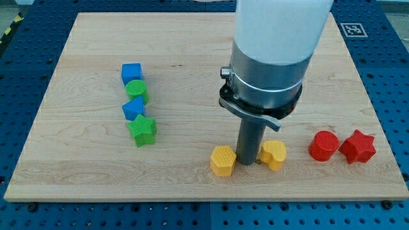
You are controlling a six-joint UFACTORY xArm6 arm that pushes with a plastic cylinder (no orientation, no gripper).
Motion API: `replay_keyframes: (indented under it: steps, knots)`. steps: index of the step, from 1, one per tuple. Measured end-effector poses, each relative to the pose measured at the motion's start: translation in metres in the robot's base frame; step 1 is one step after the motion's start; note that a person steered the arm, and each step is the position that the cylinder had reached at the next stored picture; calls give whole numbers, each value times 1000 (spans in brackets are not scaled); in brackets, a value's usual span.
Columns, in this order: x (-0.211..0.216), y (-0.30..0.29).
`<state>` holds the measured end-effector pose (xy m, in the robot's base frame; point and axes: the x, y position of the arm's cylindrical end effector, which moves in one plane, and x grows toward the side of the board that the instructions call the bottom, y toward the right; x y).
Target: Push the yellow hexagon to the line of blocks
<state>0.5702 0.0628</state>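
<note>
The yellow hexagon [223, 160] lies near the view's bottom centre on the wooden board [89, 166]. My tip [246, 162] stands just right of it, touching or nearly touching, between it and a yellow heart-shaped block [273, 154]. The line of blocks runs down the view's left: a blue cube [131, 72], a green cylinder [137, 91], a blue block [133, 107] and a green star [142, 130]. The hexagon is well to the right of and below that line.
A red cylinder [323, 145] and a red star [357, 146] sit at the view's right. The arm's wide grey and white body [271, 57] hides the board's upper middle. Blue perforated table surrounds the board.
</note>
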Motion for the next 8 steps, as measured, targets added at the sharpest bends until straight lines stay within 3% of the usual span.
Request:
replay_keyframes:
  steps: [1, 3, 8]
  knots:
    - [1, 29]
    - [7, 18]
    - [36, -93]
